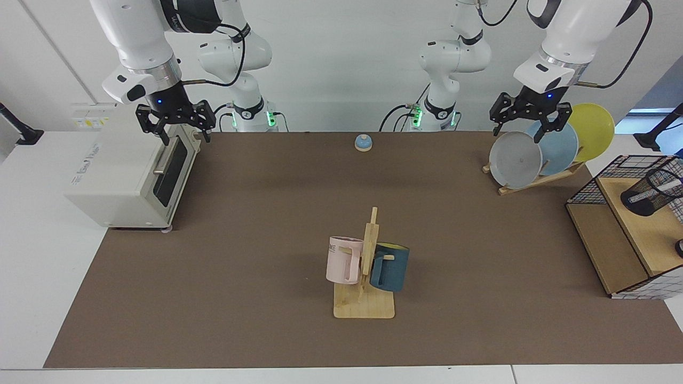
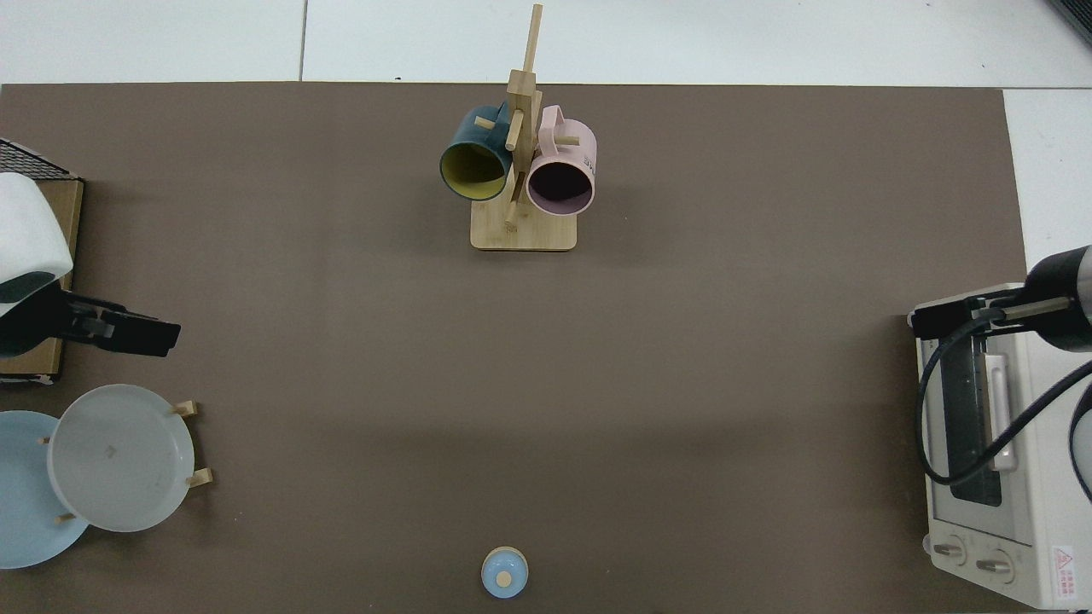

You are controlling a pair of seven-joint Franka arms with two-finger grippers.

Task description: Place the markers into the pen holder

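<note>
I see a white table (image 1: 32,277) with a big brown mat (image 1: 256,224) on top. On the mat stand a wooden mug stand (image 1: 364,298), a plate rack (image 1: 533,181), a little blue bell (image 1: 363,142) and a wood shelf (image 1: 603,245) (at the mat's edge). A toaster oven (image 1: 128,181) sits half on it.
</note>
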